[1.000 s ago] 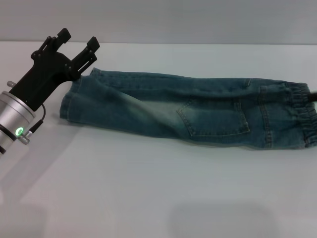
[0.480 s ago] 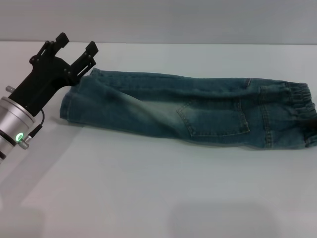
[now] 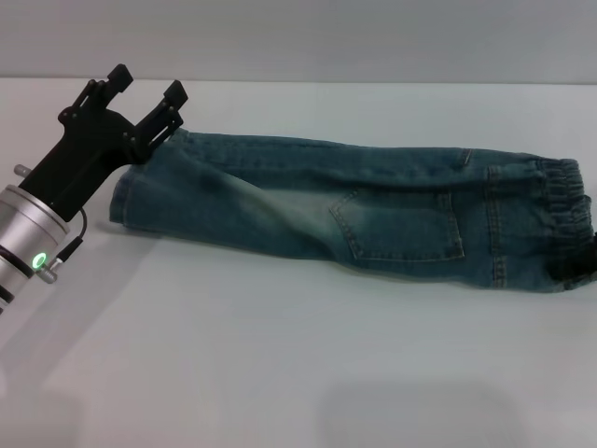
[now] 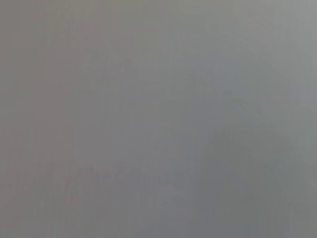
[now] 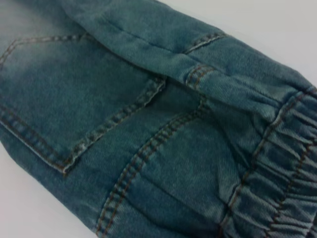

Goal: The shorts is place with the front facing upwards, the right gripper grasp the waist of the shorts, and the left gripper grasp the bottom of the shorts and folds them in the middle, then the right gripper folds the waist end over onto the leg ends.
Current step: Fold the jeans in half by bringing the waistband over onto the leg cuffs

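Note:
The blue denim shorts (image 3: 354, 210) lie folded lengthwise across the white table (image 3: 280, 355), pocket side up. The leg hems (image 3: 126, 196) are at the left and the gathered waist (image 3: 564, 219) is at the right. My left gripper (image 3: 147, 84) hovers open well above the far corner of the hems, not touching them. A small dark part of my right gripper (image 3: 580, 266) shows at the near corner of the waist, at the picture's edge. The right wrist view looks closely at the waist band (image 5: 277, 168) and a stitched pocket (image 5: 74, 114). The left wrist view shows only blank grey.
The table's far edge (image 3: 373, 82) runs behind the shorts, with a grey wall beyond. Bare white tabletop lies in front of the shorts.
The dark shape of my right gripper has moved from the waist's far right side down to its near corner, and the waist's near edge now lies slightly lower. The left gripper has barely shifted.

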You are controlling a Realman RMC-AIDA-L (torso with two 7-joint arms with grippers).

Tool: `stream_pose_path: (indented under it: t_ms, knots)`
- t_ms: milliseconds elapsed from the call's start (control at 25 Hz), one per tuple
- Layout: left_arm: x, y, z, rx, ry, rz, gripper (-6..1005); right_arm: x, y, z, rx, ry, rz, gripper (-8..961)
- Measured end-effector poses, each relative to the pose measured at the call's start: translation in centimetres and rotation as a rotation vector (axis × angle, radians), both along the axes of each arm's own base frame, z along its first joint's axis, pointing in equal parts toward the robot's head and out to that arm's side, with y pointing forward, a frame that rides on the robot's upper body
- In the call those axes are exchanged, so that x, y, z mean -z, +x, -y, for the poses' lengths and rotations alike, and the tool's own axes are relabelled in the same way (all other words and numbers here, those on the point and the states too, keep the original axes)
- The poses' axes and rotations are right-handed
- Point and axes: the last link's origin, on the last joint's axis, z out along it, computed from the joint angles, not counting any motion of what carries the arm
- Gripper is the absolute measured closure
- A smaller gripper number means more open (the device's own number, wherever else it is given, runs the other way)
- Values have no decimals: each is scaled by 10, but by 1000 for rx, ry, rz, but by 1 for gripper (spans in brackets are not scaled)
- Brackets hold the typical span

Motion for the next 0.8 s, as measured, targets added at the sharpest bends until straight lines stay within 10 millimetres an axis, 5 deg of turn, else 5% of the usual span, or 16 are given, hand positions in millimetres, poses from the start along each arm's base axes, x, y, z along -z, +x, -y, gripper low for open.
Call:
stream_pose_path:
  t_ms: [800]
  knots:
    - [2,-6,7,-21,-3,13,170,-6,-14,-5,-42,-3,-4,294]
